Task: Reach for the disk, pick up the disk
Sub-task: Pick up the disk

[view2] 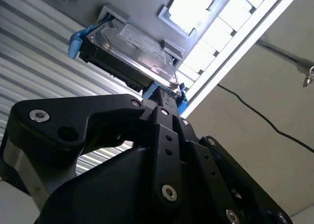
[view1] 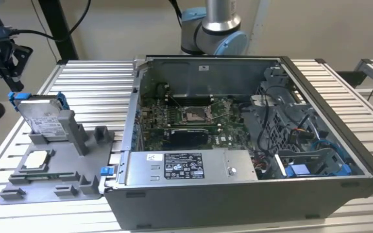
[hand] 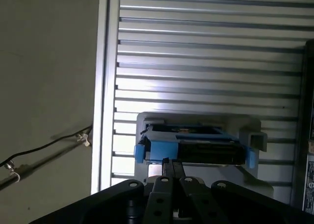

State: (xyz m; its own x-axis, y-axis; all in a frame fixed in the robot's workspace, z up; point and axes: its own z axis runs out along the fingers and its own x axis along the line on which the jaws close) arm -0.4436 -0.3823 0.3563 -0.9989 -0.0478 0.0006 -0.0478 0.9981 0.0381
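The gripper (view2: 164, 105) sits low in the second wrist view, its jaws almost together with nothing between them. Just past its tip, toward the upper left, the disk (view2: 131, 52) stands in a grey holder (view2: 110, 14). I think it is reaching now. A grab calls for wider jaws around the blue frame.

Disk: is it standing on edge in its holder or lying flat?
Standing on edge. In the exterior view the disk rises out of a slot in the grey holder, with its labelled face showing and not flat on the base.
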